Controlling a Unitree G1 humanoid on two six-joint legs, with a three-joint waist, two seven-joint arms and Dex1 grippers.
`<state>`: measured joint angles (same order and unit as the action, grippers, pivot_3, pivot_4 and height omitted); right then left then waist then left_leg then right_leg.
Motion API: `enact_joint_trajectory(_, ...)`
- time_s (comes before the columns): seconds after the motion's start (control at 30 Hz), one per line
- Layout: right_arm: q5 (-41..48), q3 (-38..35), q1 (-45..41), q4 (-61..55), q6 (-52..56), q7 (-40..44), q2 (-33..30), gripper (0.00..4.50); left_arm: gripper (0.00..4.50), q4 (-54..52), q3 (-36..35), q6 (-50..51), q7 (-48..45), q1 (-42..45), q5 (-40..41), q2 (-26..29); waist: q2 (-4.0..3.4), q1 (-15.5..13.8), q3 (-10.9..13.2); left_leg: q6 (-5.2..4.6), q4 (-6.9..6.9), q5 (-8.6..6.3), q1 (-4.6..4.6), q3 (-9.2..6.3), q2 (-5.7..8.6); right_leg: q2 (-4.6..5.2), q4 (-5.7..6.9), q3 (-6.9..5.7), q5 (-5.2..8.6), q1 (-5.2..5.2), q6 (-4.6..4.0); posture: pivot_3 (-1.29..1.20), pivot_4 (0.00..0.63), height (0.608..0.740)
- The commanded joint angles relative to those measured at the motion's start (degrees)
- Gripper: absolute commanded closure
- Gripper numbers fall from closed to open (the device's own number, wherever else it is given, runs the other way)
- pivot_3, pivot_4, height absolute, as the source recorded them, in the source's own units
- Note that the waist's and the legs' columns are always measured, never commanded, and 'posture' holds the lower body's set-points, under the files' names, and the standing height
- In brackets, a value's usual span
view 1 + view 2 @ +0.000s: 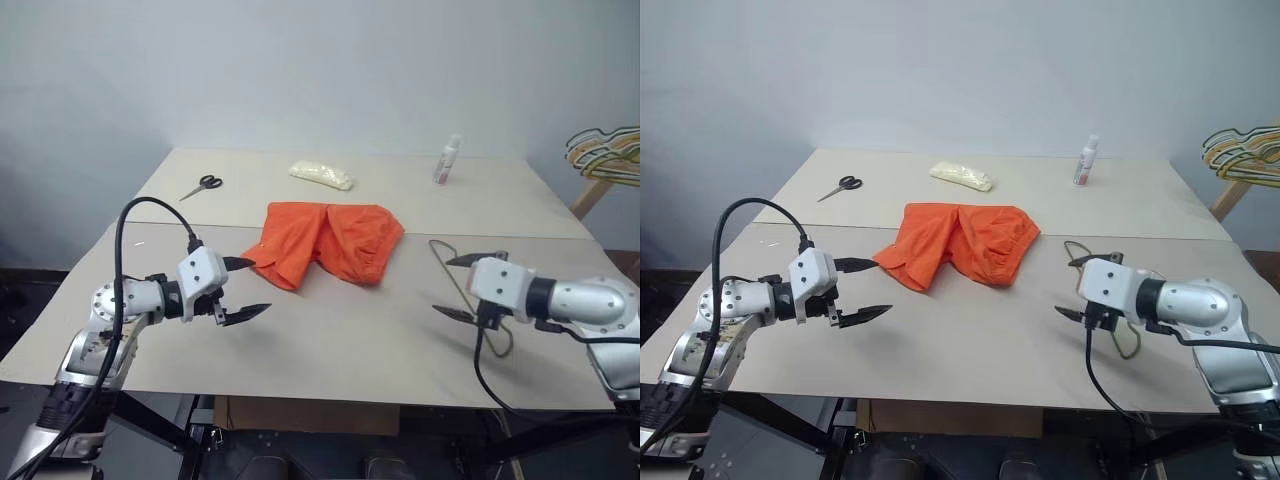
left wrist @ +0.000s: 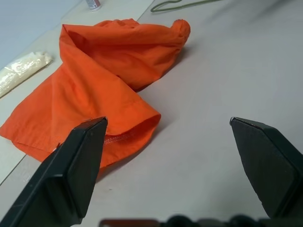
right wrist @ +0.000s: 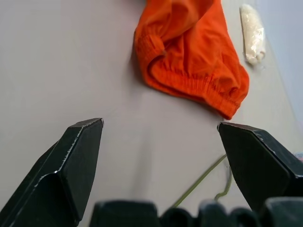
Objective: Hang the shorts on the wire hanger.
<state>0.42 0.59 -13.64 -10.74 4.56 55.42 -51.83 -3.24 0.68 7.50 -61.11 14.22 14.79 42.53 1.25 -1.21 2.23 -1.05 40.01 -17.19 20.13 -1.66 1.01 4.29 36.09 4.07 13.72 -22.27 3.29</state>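
Observation:
The orange shorts lie crumpled flat on the table's middle, waistband toward the right. The thin olive-green wire hanger lies flat on the table just right of them, and the right gripper covers part of it. My left gripper hovers open above the table, beside the shorts' near left leg hem, with nothing between its fingers. My right gripper is also open and empty, pointing toward the shorts' waistband with the hanger wire just below it.
Scissors, a white packet and a small bottle sit on the far half of the table. A bunch of yellowish hangers stands off the table's right edge. The table's front edge runs close under both grippers.

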Motion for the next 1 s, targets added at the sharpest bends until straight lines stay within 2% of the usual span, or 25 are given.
enact_joint_trajectory(0.03,-4.0,4.5,-5.8,0.0,-2.4,-2.5,3.1,0.02,0.0,-2.3,-0.5,0.2,-0.9,-0.3,0.4,1.3,0.0,0.5,0.0,0.0,0.0,0.0,0.0,0.0,0.0,0.0,0.0,0.0,0.0,0.0,0.0,0.02,0.0,0.74)
enact_joint_trajectory(0.1,-8.4,9.2,-10.3,3.2,-0.3,-3.3,5.8,0.02,0.0,-2.4,-0.6,0.0,-1.6,-0.9,0.4,2.0,0.0,0.9,0.0,0.0,0.0,0.0,0.0,-0.01,0.0,0.0,0.02,0.0,0.0,-0.01,0.0,0.02,0.0,0.74)
enact_joint_trajectory(0.27,-17.4,17.9,-20.9,17.6,-4.7,-7.3,13.2,0.02,0.0,-3.8,-0.5,0.1,-1.5,-2.5,0.2,2.4,-0.01,1.7,0.0,0.05,0.0,0.03,-0.02,-0.03,0.01,0.0,0.09,0.0,-0.01,-0.06,-0.02,0.04,0.0,0.74)
enact_joint_trajectory(0.4,-18.9,20.7,-28.1,27.9,-6.1,-8.4,19.3,0.02,0.0,-5.6,-0.7,0.4,-0.2,-4.4,0.1,2.3,-0.02,1.9,0.0,0.1,-0.11,0.05,0.04,-0.33,0.03,0.04,0.13,0.0,-0.03,-0.2,-0.05,0.07,0.0,0.74)
enact_joint_trajectory(0.6,-19.5,22.6,-34.0,39.5,-9.2,-7.6,24.3,0.02,0.0,-7.6,-1.8,0.6,1.4,-8.0,0.1,2.6,-0.04,1.6,0.0,0.21,-0.31,0.12,0.09,-0.68,0.1,0.06,0.11,-0.02,-0.03,-0.36,-0.06,0.11,0.0,0.74)
enact_joint_trajectory(0.7,-19.2,23.3,-34.7,42.5,-9.4,-5.1,25.2,0.57,0.0,-8.5,-2.8,0.7,2.2,-9.7,0.2,3.0,-0.05,1.3,0.0,0.35,-0.38,0.2,0.13,-0.75,0.13,0.06,0.14,-0.03,-0.03,-0.44,-0.08,0.13,0.0,0.74)
enact_joint_trajectory(0.73,-18.7,23.4,-34.6,42.8,-9.2,-4.1,25.4,0.88,0.0,-8.7,-3.2,0.7,2.4,-10.3,0.2,3.1,-0.07,1.2,0.0,0.37,-0.39,0.21,0.12,-0.77,0.13,0.05,0.14,-0.04,-0.02,-0.44,-0.09,0.13,0.0,0.74)
enact_joint_trajectory(1.0,-19.2,23.2,-34.1,44.1,-5.9,-1.2,25.5,3.75,0.0,-9.1,-3.2,0.5,2.9,-11.5,-0.2,3.5,-0.09,0.3,0.1,0.46,-0.39,0.26,0.14,-0.79,0.17,0.04,0.71,-0.04,0.11,-0.75,-0.31,0.14,0.0,0.74)
